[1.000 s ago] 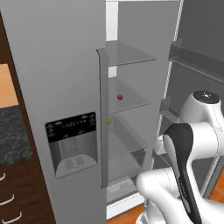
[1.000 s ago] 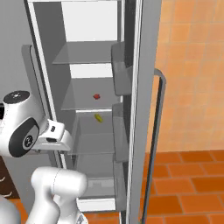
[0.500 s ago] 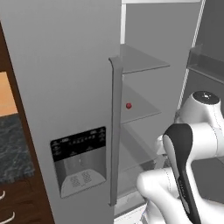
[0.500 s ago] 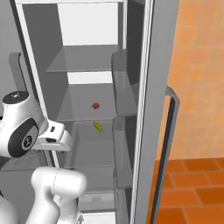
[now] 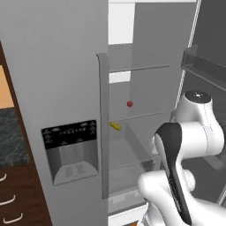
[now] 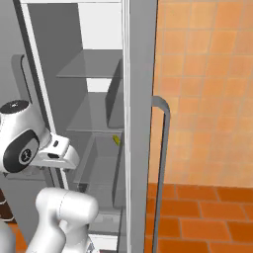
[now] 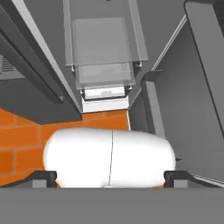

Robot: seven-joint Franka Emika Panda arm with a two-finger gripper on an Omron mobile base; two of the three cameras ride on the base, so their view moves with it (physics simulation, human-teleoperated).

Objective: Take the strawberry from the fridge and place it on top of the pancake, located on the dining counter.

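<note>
Red strawberry (image 5: 129,104) on fridge (image 5: 66,88) shelf, jaws well apart

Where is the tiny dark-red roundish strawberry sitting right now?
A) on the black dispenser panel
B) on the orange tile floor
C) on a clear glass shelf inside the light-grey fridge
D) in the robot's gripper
C: in the left base view the tiny dark-red roundish strawberry rests on a clear glass shelf inside the open light-grey fridge, above the small yellow item.
</note>
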